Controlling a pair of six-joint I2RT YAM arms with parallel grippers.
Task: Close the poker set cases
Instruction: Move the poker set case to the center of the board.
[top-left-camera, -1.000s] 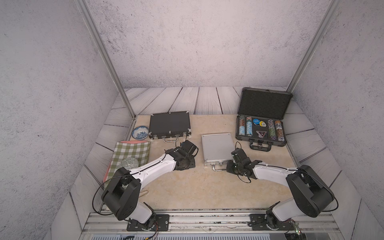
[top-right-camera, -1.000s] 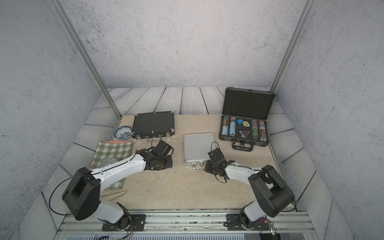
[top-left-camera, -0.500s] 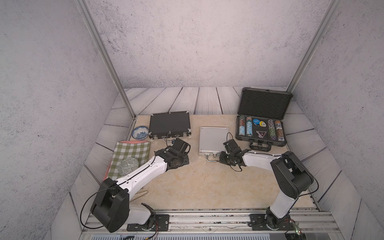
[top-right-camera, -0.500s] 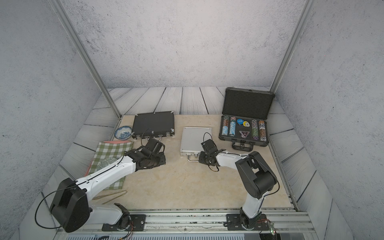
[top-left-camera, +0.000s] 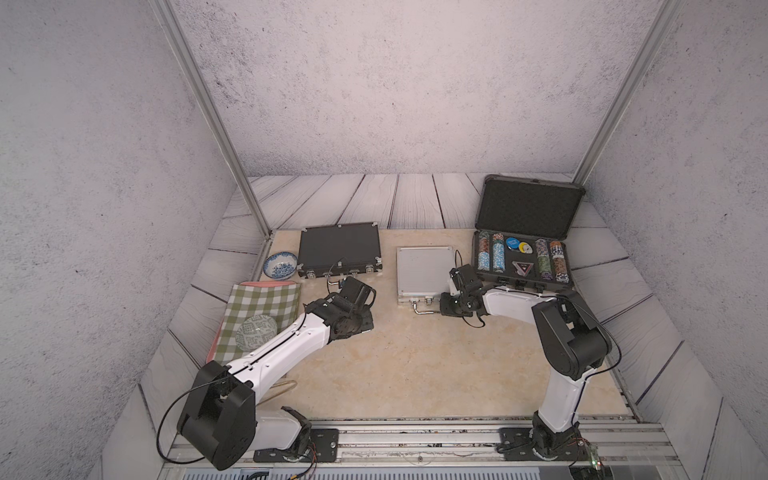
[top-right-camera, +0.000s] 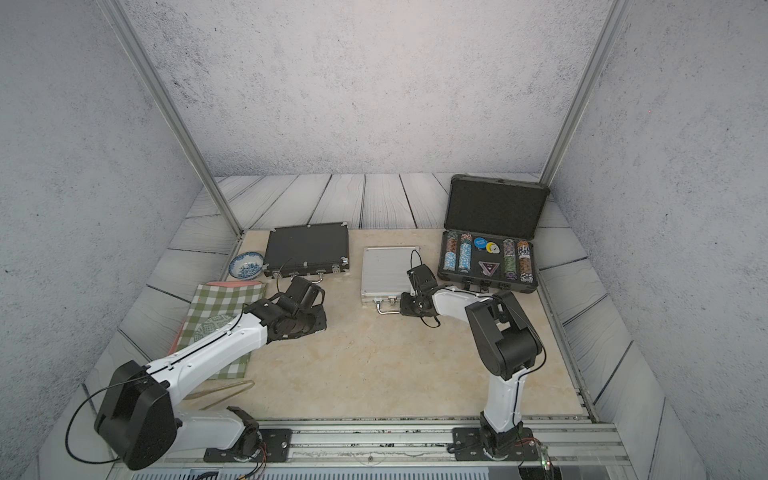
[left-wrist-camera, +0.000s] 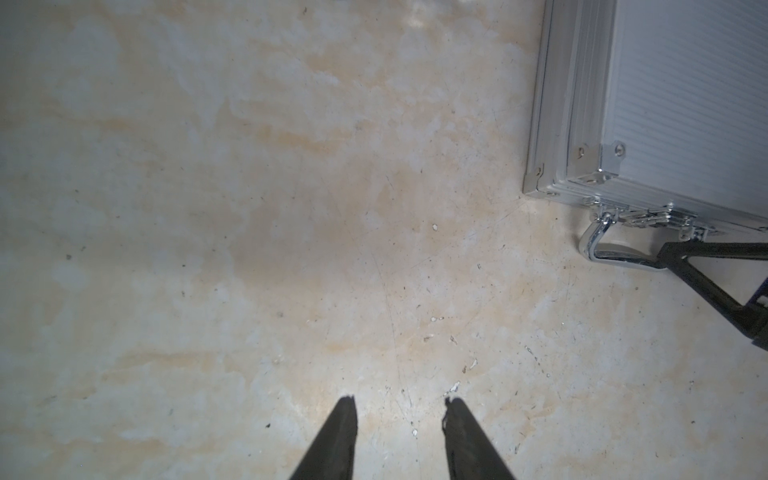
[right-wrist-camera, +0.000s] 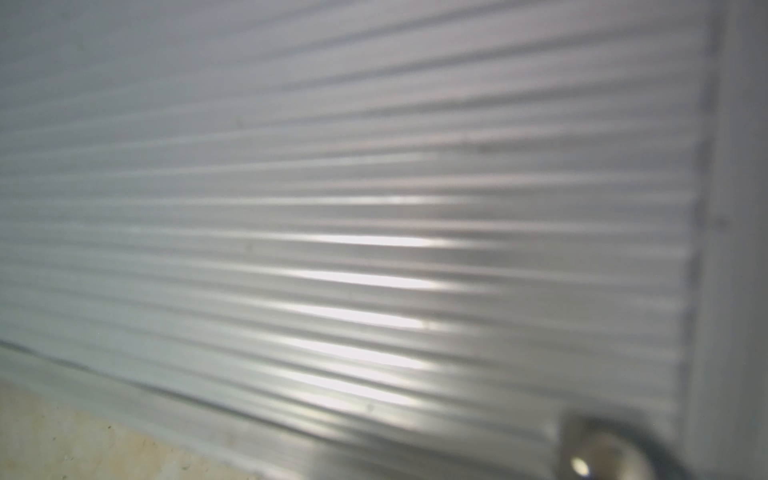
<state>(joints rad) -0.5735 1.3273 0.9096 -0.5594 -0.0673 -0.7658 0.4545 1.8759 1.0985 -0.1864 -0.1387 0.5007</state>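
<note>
Starting at the left, the black case (top-left-camera: 338, 247) lies shut and flat at the back of the surface (top-left-camera: 415, 365). It looks like a stiff shell with nothing left to do. The left hand (left-wrist-camera: 400, 401) hovers over bare surface between the black and silver cases, jaws partway apart and empty.

The silver case (top-left-camera: 424, 268) lies shut in the middle, its handle (left-wrist-camera: 615, 255) toward the robot. Its ribbed metal looks hard and slick, poor for pinching. The handle or an edge is the place to take it, and it probably slides easily. The right hand (left-wrist-camera: 667, 259) sits at that handle, tips drawn together; whether it pinches the handle I cannot tell.

At the right back, the other black case (top-left-camera: 482, 199) is the only one open, with its lid (top-left-camera: 528, 208) upright and chips (top-left-camera: 498, 255) in rows below. Loaded, it should be heavy enough to stay put. The rigid lid is best pushed at its top rim and may drop once past balance.

No writing is readable: marks on the discs (top-left-camera: 513, 243) and the triangular badge (top-left-camera: 523, 269) are too small.
</note>
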